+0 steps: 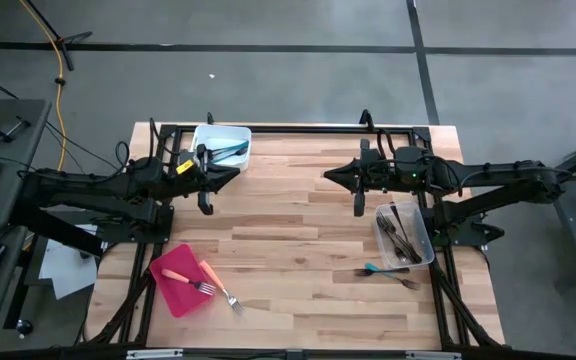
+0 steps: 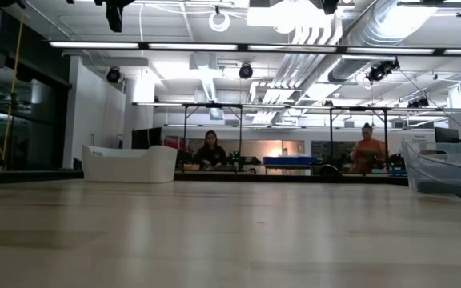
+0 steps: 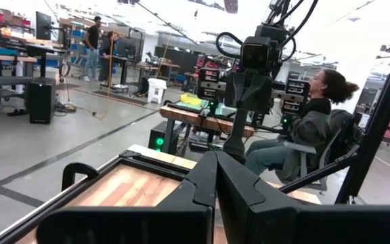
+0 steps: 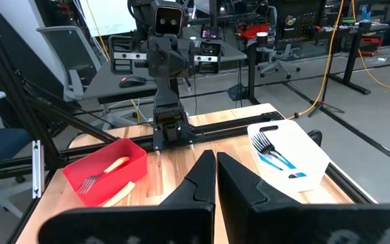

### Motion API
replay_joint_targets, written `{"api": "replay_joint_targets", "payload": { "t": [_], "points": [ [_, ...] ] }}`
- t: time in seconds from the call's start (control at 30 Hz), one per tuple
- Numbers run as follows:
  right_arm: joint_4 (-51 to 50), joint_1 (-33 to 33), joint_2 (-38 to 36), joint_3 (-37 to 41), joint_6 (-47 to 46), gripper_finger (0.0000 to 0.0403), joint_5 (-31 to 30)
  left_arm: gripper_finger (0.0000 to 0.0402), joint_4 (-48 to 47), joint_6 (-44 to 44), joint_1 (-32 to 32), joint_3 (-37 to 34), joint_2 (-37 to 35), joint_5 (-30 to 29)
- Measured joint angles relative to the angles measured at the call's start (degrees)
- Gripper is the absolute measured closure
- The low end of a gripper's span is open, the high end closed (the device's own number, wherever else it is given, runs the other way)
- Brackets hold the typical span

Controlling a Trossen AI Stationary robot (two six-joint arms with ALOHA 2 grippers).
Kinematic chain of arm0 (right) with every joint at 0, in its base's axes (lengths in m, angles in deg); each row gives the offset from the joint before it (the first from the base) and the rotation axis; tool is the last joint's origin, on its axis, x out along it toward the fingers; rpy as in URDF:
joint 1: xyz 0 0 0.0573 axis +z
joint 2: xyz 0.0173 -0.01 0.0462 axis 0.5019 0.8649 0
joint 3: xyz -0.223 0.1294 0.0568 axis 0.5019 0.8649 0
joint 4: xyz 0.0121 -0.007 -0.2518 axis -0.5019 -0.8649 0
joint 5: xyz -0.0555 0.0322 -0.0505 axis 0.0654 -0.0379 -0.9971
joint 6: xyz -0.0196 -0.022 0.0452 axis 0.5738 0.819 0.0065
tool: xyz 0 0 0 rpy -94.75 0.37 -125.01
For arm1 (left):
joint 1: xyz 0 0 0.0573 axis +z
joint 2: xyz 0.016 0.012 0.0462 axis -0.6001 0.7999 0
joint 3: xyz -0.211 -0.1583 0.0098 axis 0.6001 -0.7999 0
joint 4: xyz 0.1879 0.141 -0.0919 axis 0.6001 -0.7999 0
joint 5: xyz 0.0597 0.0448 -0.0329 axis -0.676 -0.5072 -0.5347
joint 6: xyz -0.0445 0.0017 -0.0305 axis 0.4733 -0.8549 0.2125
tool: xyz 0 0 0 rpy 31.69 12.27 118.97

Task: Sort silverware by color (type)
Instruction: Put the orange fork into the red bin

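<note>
My left gripper [image 1: 236, 176] hovers shut and empty over the table's far left part, beside a white tub [image 1: 223, 145] that holds teal forks [image 1: 230, 150]. My right gripper [image 1: 326, 175] hovers shut and empty at the far middle, facing the left one. A red tray [image 1: 173, 285] at the near left holds an orange-handled fork [image 1: 186, 279]. A second orange-handled fork [image 1: 220, 287] lies over the tray's edge, its tines on the table. A clear tub [image 1: 405, 235] at the right holds dark utensils. A teal fork [image 1: 376, 269] and a dark fork [image 1: 404, 282] lie on the table beside it.
Black frame rails [image 1: 298, 128] run along the table's far edge and down its sides. The table's middle [image 1: 298, 250] is bare wood. People sit and stand at desks in the room beyond. In the right wrist view the red tray [image 4: 107, 169] and white tub [image 4: 290, 152] show ahead.
</note>
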Motion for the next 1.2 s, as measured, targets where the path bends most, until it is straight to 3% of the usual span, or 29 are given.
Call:
{"api": "replay_joint_targets", "payload": {
  "t": [0.2, 0.33, 0.57, 0.73, 0.93, 1.07, 1.2],
  "points": [
    [0.0, 0.0, 0.0, 0.0, 0.0, 0.0403, 0.0, 0.0401, -0.5, 0.0, -0.2, 0.5, 0.6, 3.4],
    [0.0, 0.0, 0.0, 0.0, 0.0, 0.0403, 0.0, 0.0390, -4.9, -0.2, -2.0, 4.9, 3.8, 4.5],
    [-0.2, 0.0, 0.0, 0.0, 0.0, 0.0403, 0.0, 0.0324, -30.3, -5.7, -8.1, 18.4, 15.2, 5.4],
    [-0.5, 0.0, 0.0, 0.0, 0.0, 0.0403, 0.0, 0.0274, -49.9, -9.3, -13.3, 27.1, 25.4, 9.7],
    [-1.7, 0.0, 0.0, 0.0, 0.5, 0.0403, -0.2, 0.0241, -61.7, -11.5, -19.2, 30.3, 35.4, 12.3],
    [-2.4, 0.0, 0.0, 0.0, 0.5, 0.0403, -0.2, 0.0234, -62.4, -5.7, -22.0, 30.4, 40.7, 15.4],
    [-3.5, 0.0, 0.0, 0.0, 0.5, 0.0403, -0.2, 0.0234, -62.2, 7.7, -22.9, 30.4, 45.2, 21.3]
  ]
}}
